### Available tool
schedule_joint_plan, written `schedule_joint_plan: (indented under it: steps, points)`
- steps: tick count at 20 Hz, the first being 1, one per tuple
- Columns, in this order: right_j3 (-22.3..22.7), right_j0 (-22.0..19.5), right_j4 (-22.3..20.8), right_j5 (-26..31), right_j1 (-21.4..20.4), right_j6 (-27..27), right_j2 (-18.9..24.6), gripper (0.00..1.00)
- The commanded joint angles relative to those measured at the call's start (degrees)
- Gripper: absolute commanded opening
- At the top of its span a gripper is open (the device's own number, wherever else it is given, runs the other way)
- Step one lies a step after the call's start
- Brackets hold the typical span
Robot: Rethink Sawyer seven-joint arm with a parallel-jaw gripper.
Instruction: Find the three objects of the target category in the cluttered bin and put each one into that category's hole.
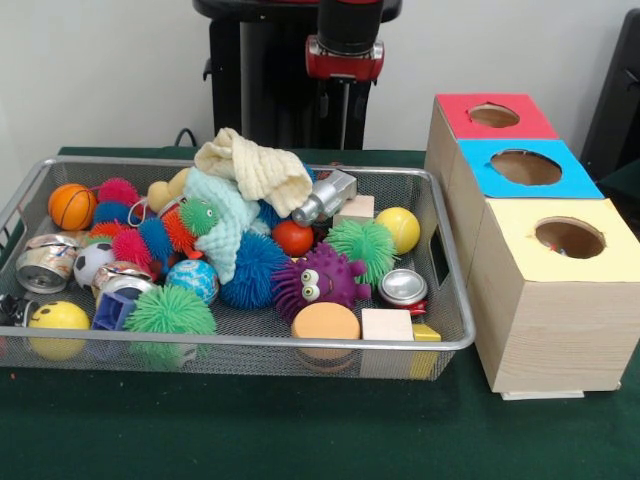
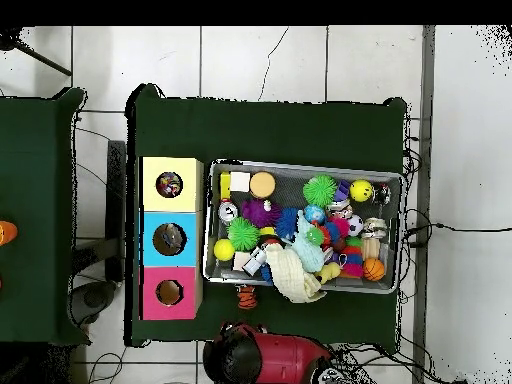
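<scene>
Three wooden boxes [image 1: 520, 230] stand in a row beside the wire-mesh bin [image 1: 452, 300], topped red [image 1: 495, 116], blue [image 1: 527, 167] and yellow [image 1: 568, 238], each with a round hole; from overhead I see something lying inside the yellow one's hole [image 2: 169, 184]. I see the arm [image 1: 345, 40] drawn back at the far side of the table, only its red and black end showing, and I cannot tell how its gripper is set. The bin is full of clutter: an orange basketball [image 1: 72, 205] in the far corner, a cream knitted cloth [image 1: 255, 168] heaped over a pale mint one [image 1: 225, 215], a purple spiky toy with eyes [image 1: 320, 282], green spiky balls [image 1: 362, 246], a blue spiky ball [image 1: 252, 270], a yellow ball [image 1: 400, 228], a yellow smiley ball [image 1: 58, 318], a soccer ball [image 1: 92, 262], a globe ball [image 1: 192, 278], a crushed can [image 1: 404, 288], a wooden block [image 1: 387, 325] and an orange disc [image 1: 325, 322]. Overhead, a small orange toy with dark stripes [image 2: 247, 296] lies on the green table cover [image 2: 270, 130] just outside the bin's rim, on the robot's side.
</scene>
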Motion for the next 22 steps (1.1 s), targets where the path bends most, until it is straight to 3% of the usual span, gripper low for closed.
schedule_joint_plan:
  steps: [1,9,22]
  points:
    - [-11.9,-0.4,0.5,-1.4,3.3,5.4,3.9,1.00]
    - [-12.2,-1.0,0.8,-1.3,4.5,6.1,4.7,1.00]
    - [-16.6,-1.8,-0.6,-2.0,8.0,4.6,5.6,1.00]
